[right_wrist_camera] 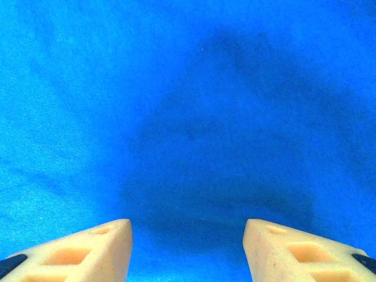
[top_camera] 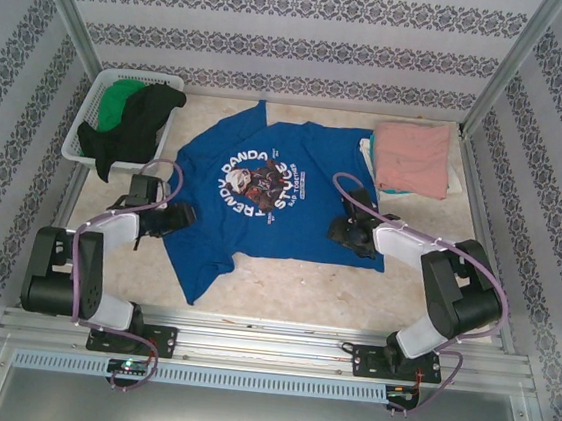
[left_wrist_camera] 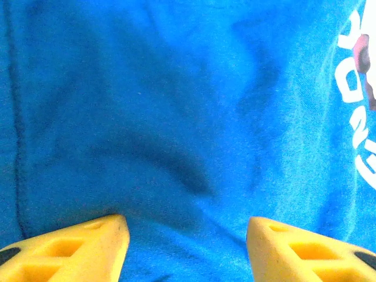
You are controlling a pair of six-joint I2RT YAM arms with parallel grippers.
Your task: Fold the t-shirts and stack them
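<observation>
Yellow fingers (left_wrist_camera: pixel 76 247) of the left gripper (left_wrist_camera: pixel 185 235) stand spread apart just over the royal-blue t-shirt (left_wrist_camera: pixel 176 117), with nothing pinched between them. The right gripper (right_wrist_camera: pixel 187 235) is likewise released, its pale fingers apart over plain blue cloth. From above, the blue shirt lies spread print-up in the middle of the table (top_camera: pixel 283 291), with the left gripper at its left edge and the right gripper on its right side. A folded salmon-pink t-shirt (top_camera: pixel 412 156) sits at the far right. A black t-shirt (top_camera: pixel 139 125) and a green t-shirt (top_camera: pixel 122 98) lie in the white basket (top_camera: pixel 83 134) at the far left.
</observation>
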